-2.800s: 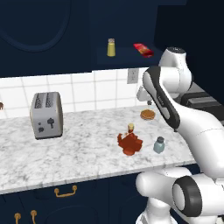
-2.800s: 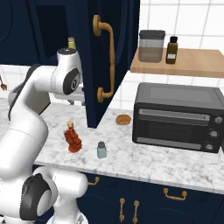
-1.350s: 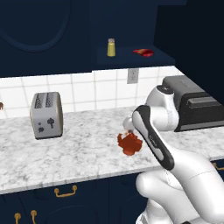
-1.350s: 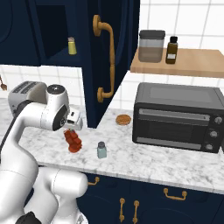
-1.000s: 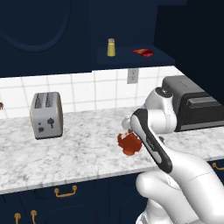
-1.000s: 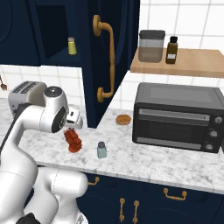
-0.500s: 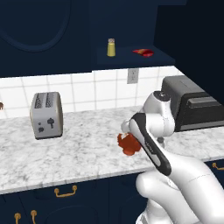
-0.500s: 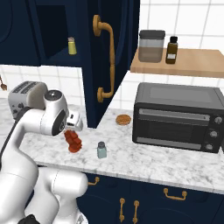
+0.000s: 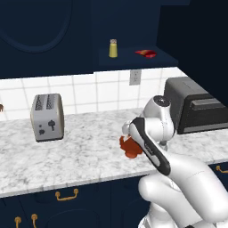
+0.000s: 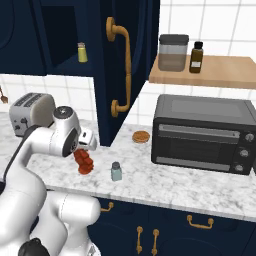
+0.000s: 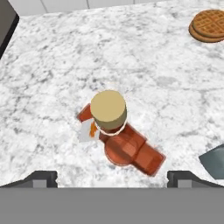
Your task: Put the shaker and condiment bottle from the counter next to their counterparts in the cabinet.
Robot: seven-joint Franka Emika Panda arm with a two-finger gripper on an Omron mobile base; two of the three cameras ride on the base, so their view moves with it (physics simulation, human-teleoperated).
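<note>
Since the earlier frames we have brought our arm down from cabinet height to the counter [image 9: 67, 156], and over the last half second the gripper [image 10: 86, 144] has eased a little lower above the condiment bottle [image 10: 85, 162]. Nothing on the counter has shifted in that time.

We see the bottle standing upright on the marbled slab, its pale yellow cap [image 11: 108, 107] facing the hand camera from below. Our fingers [image 11: 40, 178] are spread wide apart, one tip at each lower corner of the hand view, with the bottle between and ahead of them; they grip nothing. From the base views the hand sits just over the bottle's top, though we cannot tell whether it touches.

We find the shaker [image 10: 116, 171] with its dark cap just to the right of the bottle in the right base view, near but apart from it, close to the counter's front edge. A round waffle [image 10: 141, 136] lies farther back, beside the black toaster oven [image 10: 202, 134]. A silver toaster [image 9: 47, 116] stands well to the left.

Up in the cabinet [image 9: 133, 60], the yellow-olive shaker [image 9: 113, 48] and the flat red item [image 9: 146, 54] rest on the dark shelf, apart from each other.
</note>
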